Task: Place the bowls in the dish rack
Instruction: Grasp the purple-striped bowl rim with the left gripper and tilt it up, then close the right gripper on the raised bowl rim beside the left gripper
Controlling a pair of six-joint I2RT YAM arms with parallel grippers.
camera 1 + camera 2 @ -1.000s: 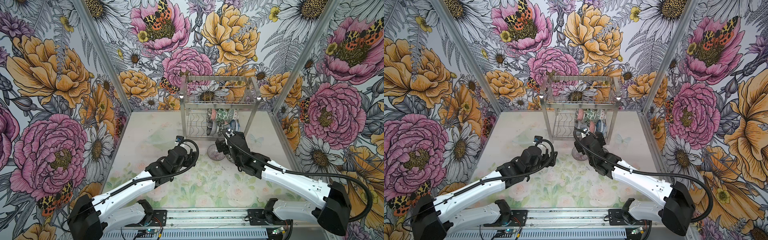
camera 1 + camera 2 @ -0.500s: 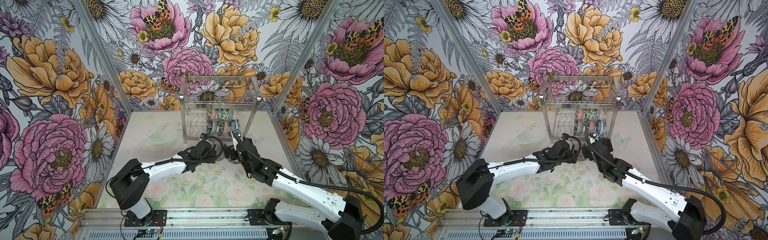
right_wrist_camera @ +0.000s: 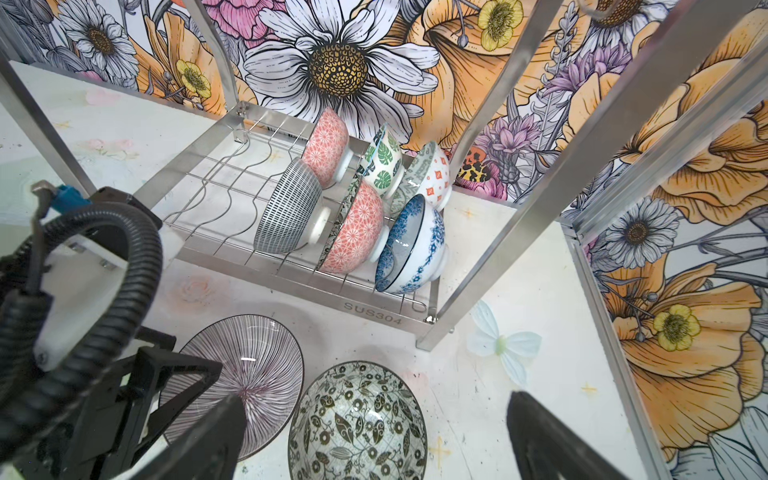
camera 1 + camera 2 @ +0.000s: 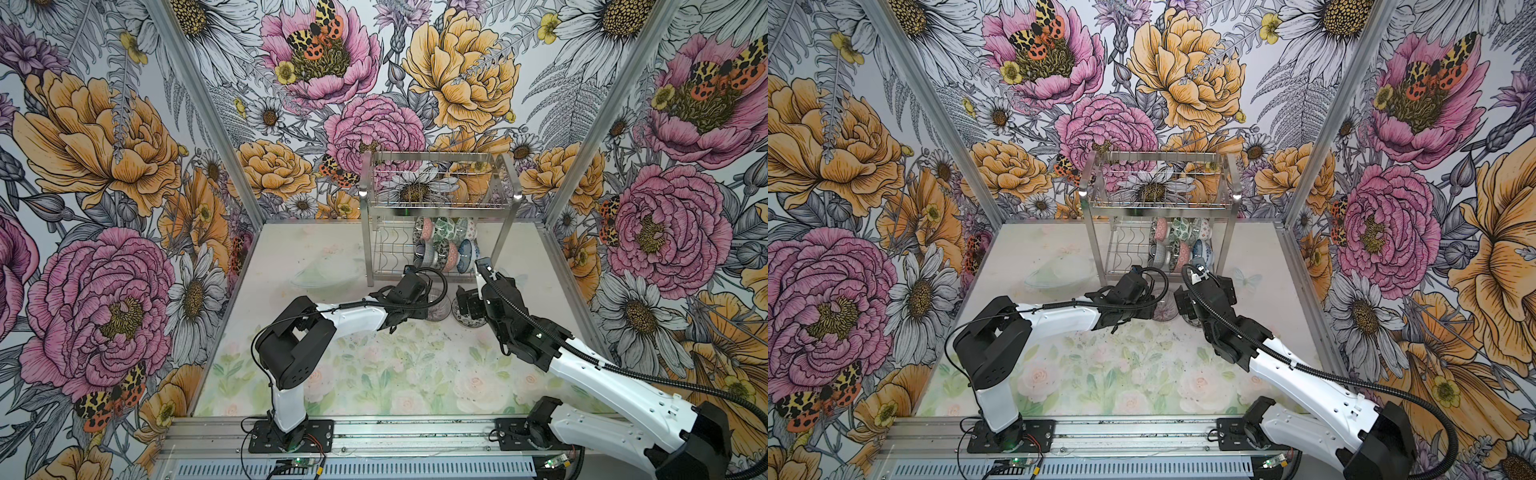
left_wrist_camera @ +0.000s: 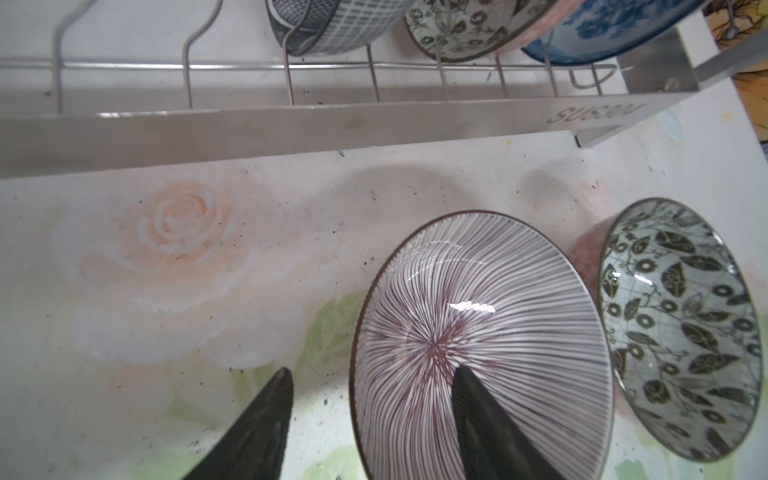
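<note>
- Black-fingered, your left gripper point(image 5: 372, 370) had swung across to the striped bowl point(image 5: 478, 299) and narrowed astride its rim, not yet pinching; that pickup looked next.
- Your right gripper point(image 3: 374, 397) hung spread above the leaf bowl point(image 3: 357, 424).
- Both bowls sat mouth-up on the table point(image 3: 498, 291) just before the dish rack point(image 3: 365, 318); round, no long axis.

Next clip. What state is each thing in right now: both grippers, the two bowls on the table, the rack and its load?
Left gripper: open, one finger inside the striped bowl, one outside its rim.
Right gripper: open, over the leaf-patterned bowl.
Striped bowl: upright on the table.
Leaf-patterned bowl: upright on the table, ungripped.
Dish rack: lower tier holds six bowls, all on edge.
</note>
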